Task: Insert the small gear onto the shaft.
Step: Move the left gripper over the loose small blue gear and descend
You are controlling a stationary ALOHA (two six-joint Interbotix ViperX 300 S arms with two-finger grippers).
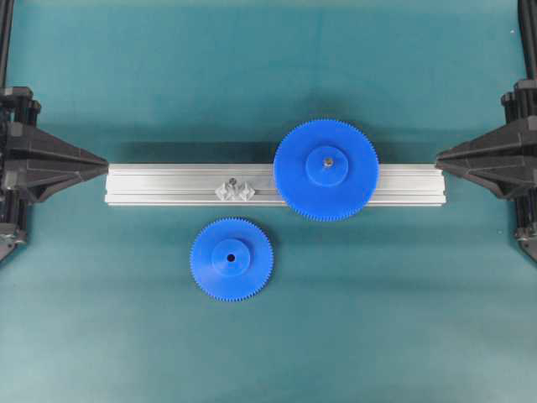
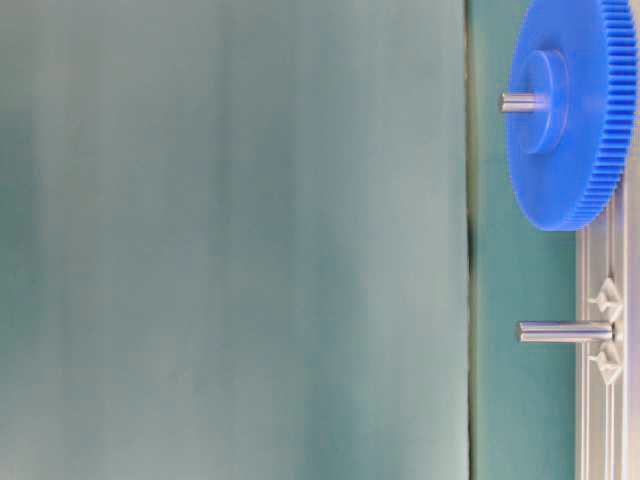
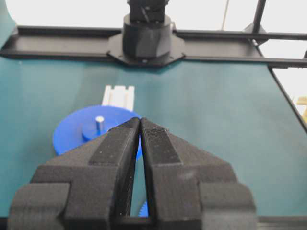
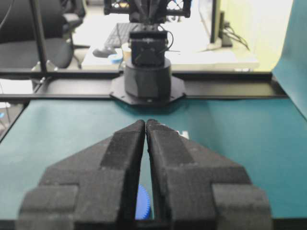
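Observation:
The small gear (image 1: 231,259) lies flat on the teal mat, in front of the rail and apart from it. The shaft (image 1: 232,180) stands on its silvery bracket (image 1: 236,191) on the aluminium rail (image 1: 168,185). In the table-level view the shaft (image 2: 565,331) is bare. My left gripper (image 1: 105,162) is shut and empty at the rail's left end; its tips (image 3: 140,122) meet in the left wrist view. My right gripper (image 1: 438,156) is shut and empty at the rail's right end, and in its own view (image 4: 145,123) the tips meet too.
The larger blue gear (image 1: 325,170) sits on the rail on its own pin, right of the shaft, and also shows in the table-level view (image 2: 570,110) and the left wrist view (image 3: 79,134). A toothed blue edge (image 4: 143,201) shows between the right fingers.

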